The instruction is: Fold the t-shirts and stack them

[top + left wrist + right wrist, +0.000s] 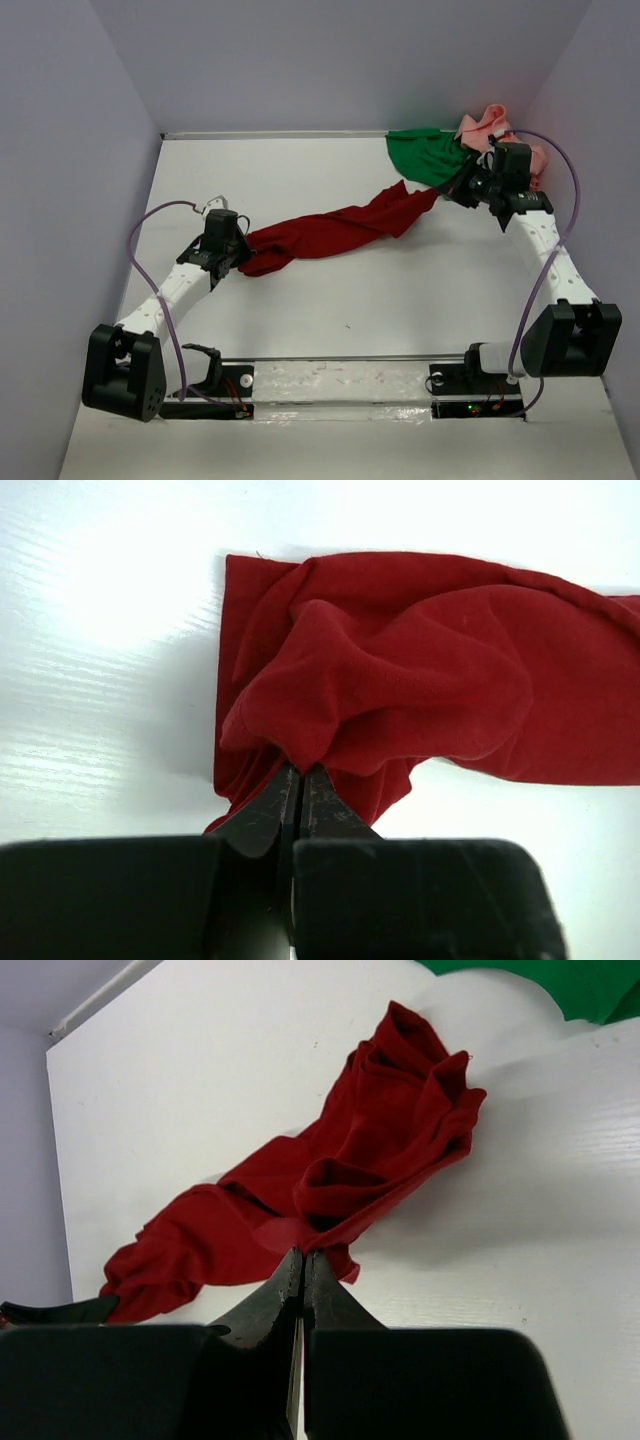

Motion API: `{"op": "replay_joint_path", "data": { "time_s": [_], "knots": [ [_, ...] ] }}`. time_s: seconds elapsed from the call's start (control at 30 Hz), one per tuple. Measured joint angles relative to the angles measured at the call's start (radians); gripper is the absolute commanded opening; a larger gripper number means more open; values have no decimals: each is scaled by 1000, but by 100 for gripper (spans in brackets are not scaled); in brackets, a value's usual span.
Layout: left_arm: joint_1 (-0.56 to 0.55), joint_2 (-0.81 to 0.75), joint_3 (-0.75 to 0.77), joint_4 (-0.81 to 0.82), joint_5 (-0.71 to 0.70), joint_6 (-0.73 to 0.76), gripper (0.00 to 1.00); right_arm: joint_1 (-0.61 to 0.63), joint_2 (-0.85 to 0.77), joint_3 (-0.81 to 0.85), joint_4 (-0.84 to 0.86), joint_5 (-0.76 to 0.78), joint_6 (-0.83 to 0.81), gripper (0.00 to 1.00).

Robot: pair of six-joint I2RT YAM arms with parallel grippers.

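The dark red t-shirt (330, 230) lies stretched in a twisted band across the table between my two grippers. My left gripper (243, 256) is shut on its left end; in the left wrist view the fingertips (300, 772) pinch a bunched fold of red cloth (400, 680). My right gripper (452, 188) is shut on its right end, and in the right wrist view the jaws (303, 1256) are closed on a fold of the red t-shirt (370, 1160). The bright green t-shirt (425, 155) lies crumpled at the back right, with the salmon pink t-shirt (487, 127) behind it, partly hidden by the right arm.
White table (330, 310) enclosed by pale walls at the back and both sides. A corner of the green t-shirt (590, 985) shows at the top of the right wrist view. Purple cables loop beside each arm. The arm bases sit on a rail at the near edge (340, 385).
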Motion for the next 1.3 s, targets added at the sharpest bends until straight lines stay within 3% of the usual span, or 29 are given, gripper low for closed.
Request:
{"op": "replay_joint_path", "data": {
  "time_s": [0.17, 0.23, 0.27, 0.3, 0.43, 0.7, 1.07, 1.3],
  "knots": [
    [0, 3, 0, -3, -1, 2, 6, 0, -10, -8, -33, -15, -14, 0],
    [0, 4, 2, -7, -6, 2, 11, 0, -41, -40, -45, -24, -24, 0],
    [0, 6, 5, -9, -11, 3, 21, 0, -57, -55, -51, -26, -27, 0],
    [0, 9, 7, -12, -18, 2, 46, 0, -74, -68, -55, -27, -29, 0],
    [0, 35, 23, -19, -56, -1, 75, 0, -175, -145, -95, -35, -39, 0],
    [-34, 77, 81, 50, -6, 41, 76, 0, -222, -217, -110, -57, -57, 0],
    [-282, 456, 509, 180, 109, 328, 77, 0, -212, -257, -106, -94, -72, 0],
    [-414, 671, 760, 75, 117, 579, 77, 0, -197, -257, -93, -115, -73, 0]
  ]
}}
